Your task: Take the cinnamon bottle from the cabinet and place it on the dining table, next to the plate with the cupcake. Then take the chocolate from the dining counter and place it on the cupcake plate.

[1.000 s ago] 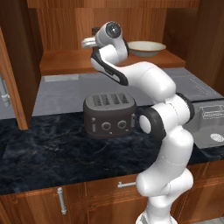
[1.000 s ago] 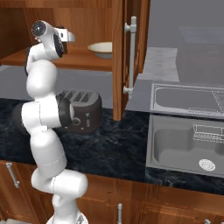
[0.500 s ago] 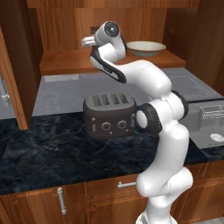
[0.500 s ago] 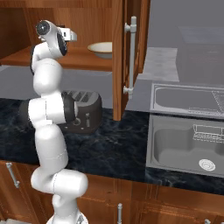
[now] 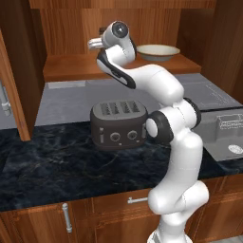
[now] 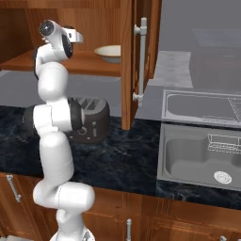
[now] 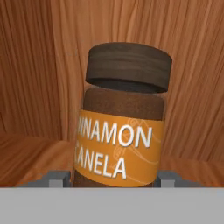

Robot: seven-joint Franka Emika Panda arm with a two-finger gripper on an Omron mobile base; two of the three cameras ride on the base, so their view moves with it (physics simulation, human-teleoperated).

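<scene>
Hand view: small brown cylindrical cinnamon bottle with dark cap, upright on the reddish wooden cabinet shelf, sits between the gripper's 2 fingers; whether they clamp it, I cannot tell. Looks light, rigid, smooth; grasp mid-label.

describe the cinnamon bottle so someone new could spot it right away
Look inside the open wooden wall cabinet above the toaster. On its shelf, left of the cream bowl, the cinnamon bottle stands right before the gripper: brown, dark cap, orange label, the only bottle there.
</scene>
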